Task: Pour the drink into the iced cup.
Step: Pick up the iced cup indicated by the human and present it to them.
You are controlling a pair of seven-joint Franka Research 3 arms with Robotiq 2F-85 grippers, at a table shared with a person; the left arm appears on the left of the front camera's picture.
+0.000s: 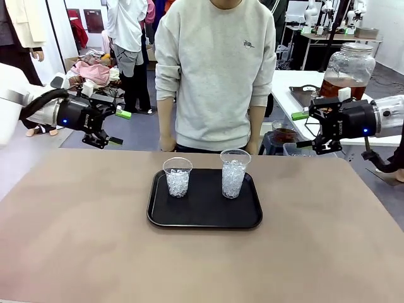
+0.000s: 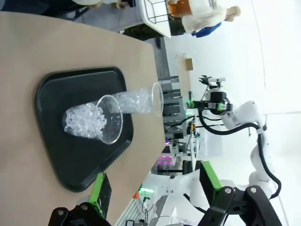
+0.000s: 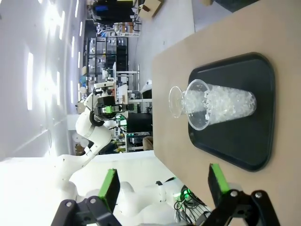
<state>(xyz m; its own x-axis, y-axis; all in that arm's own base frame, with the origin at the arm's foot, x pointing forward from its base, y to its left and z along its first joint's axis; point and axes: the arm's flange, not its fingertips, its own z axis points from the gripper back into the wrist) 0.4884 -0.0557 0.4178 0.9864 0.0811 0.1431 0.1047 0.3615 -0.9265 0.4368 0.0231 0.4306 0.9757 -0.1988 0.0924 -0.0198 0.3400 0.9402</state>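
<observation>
Nearest us, the matte tan table (image 1: 76,240) carries a glossy black tray (image 1: 205,214), a rounded rectangle. On it stand two clear, tapered plastic cups of crushed ice: the shorter cup (image 1: 177,177) at nine o'clock and the taller cup (image 1: 234,174) at three. Beyond, the left claw (image 1: 120,128) at ten o'clock and the right claw (image 1: 301,130) at two hang with jaws apart, holding nothing. Farthest, at two o'clock, the amber drink (image 1: 341,88) sits in a round glass jar (image 1: 348,66).

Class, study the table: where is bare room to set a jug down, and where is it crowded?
Bare table lies left of the tray, right of it, and between it and the near edge. The tray's near half is bare. Crowded: the tray's far half, where the left cup and right cup stand, with a narrow strip beyond towards the person.
</observation>
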